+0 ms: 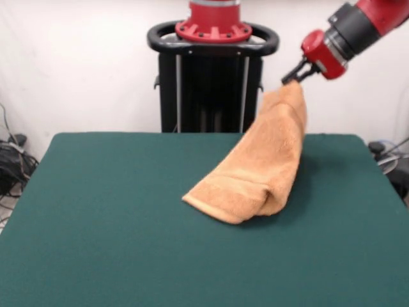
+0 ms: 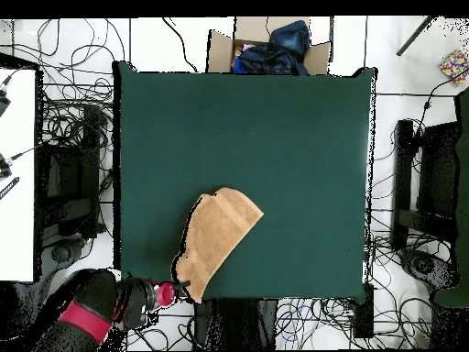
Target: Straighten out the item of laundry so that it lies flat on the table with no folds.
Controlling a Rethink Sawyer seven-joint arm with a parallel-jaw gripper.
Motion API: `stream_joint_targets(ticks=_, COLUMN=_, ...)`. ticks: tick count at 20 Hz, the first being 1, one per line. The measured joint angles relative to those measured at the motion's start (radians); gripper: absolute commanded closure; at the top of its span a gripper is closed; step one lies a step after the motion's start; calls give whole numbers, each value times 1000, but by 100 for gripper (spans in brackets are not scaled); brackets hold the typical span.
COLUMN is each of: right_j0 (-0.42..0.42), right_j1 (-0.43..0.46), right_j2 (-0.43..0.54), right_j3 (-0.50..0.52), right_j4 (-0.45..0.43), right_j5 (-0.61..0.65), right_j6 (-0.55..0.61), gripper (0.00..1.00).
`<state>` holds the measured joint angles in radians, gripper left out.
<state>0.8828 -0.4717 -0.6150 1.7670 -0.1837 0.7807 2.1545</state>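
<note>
The gripper (image 1: 295, 75) at the end of the red and black arm (image 1: 358, 25) reaches in from the upper right of the front view and is pinched closed on the top corner of the towel (image 1: 262, 169), holding it up in the air above the far edge of the table (image 1: 115, 217). From that raised corner the orange-tan towel hangs down and slants toward the lower left, its long axis running diagonally. Its lower end is bunched and folded over itself, resting on the green tabletop near the middle.

From overhead, the gripper (image 2: 179, 284) sits at the table's (image 2: 293, 137) bottom edge, left of center, and the towel (image 2: 218, 238) stretches up and to the right from it.

Behind the table stands the black pedestal (image 1: 211, 77).
</note>
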Motion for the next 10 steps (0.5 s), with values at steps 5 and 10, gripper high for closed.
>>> stream_joint_targets(ticks=5, right_j0=35, right_j1=-103, right_j2=0, right_j3=27, right_j4=0, right_j5=127, right_j6=0, gripper=100)
stream_joint_targets(ticks=10, right_j0=46, right_j1=-215, right_j2=-1, right_j3=37, right_j4=-1, right_j5=227, right_j6=0, gripper=100)
